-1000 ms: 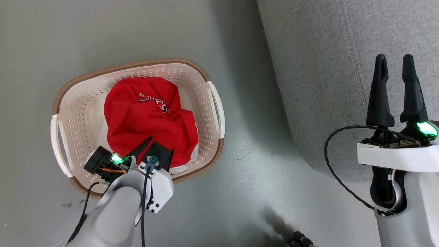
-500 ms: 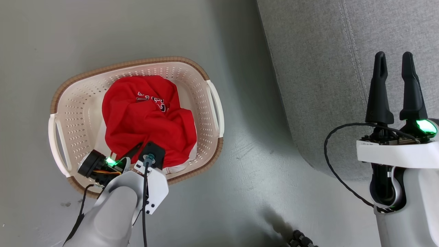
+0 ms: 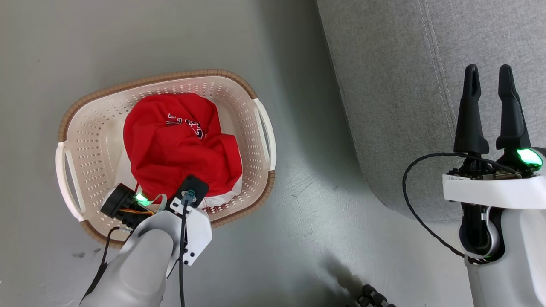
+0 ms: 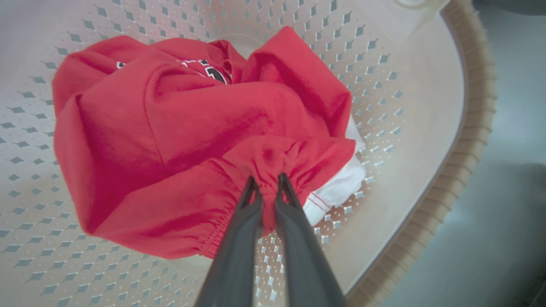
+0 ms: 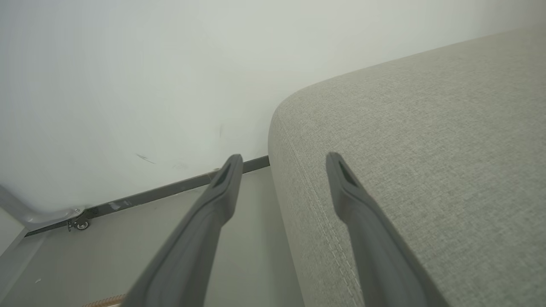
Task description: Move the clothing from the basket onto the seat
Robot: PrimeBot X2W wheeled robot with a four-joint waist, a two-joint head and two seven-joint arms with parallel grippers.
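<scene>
The clothing lies as one crumpled red heap inside the single basket, with a white piece of fabric showing at its lower edge; how many garments make up the heap cannot be told. White-and-black lettering shows on a fold near the top, too creased to read. The left hand is pinched closed on a gathered bunch of red fabric at the heap's near edge. The basket has two white side handles and stands on the grey floor, beside the one grey seat. The right hand hangs over the seat's edge, its two fingers spread apart, gripping nothing.
</scene>
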